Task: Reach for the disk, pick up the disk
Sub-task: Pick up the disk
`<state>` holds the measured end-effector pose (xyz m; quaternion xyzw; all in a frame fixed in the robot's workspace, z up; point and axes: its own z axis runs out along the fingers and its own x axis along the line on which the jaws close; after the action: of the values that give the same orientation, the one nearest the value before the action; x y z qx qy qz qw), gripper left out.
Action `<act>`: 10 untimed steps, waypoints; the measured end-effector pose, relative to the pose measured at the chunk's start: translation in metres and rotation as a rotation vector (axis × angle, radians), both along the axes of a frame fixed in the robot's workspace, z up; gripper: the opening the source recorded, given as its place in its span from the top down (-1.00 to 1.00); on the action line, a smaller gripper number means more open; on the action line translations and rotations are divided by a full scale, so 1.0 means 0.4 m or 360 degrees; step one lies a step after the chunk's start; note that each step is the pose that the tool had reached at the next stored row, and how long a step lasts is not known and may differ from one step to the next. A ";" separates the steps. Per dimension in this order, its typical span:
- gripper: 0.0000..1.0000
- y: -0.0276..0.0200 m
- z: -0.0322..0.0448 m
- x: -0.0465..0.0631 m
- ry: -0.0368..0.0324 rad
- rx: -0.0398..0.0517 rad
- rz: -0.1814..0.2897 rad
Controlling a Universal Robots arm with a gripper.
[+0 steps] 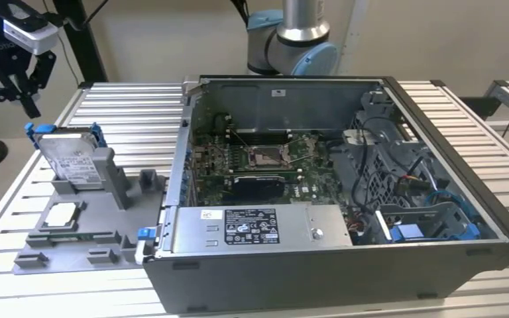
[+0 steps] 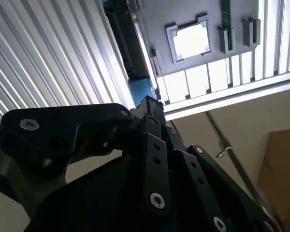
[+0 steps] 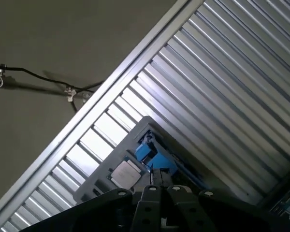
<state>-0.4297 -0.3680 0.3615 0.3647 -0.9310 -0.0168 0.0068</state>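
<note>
The disk [image 1: 67,158], silver with a white label and blue side rails, stands on edge in a grey holder [image 1: 104,173] at the exterior view's left. My gripper [image 1: 30,106] hangs just above and slightly left of its top blue rail, apart from it, fingers together and holding nothing. In the second wrist view the fingertips [image 2: 150,102] point at the disk's blue end [image 2: 141,89]. In the first wrist view the gripper [image 3: 157,178] sits over the same blue rail [image 3: 153,154].
The holder is part of a grey fixture plate [image 1: 69,248] that also carries a small square silver chip [image 1: 61,213]. An open computer case [image 1: 325,199] stands close to the right of it. All rests on a slatted metal table [image 1: 130,99].
</note>
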 end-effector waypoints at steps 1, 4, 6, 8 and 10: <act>1.00 0.000 0.000 0.000 0.0000 0.0000 0.0029; 1.00 0.000 0.000 0.000 0.0000 -0.0001 0.0116; 1.00 0.000 0.000 0.000 0.0000 -0.0001 0.0175; 1.00 0.000 0.000 0.000 0.0000 -0.0002 0.0232; 1.00 0.000 0.000 -0.001 0.0000 -0.0002 0.0290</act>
<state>-0.4299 -0.3680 0.3615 0.4478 -0.8940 -0.0156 0.0085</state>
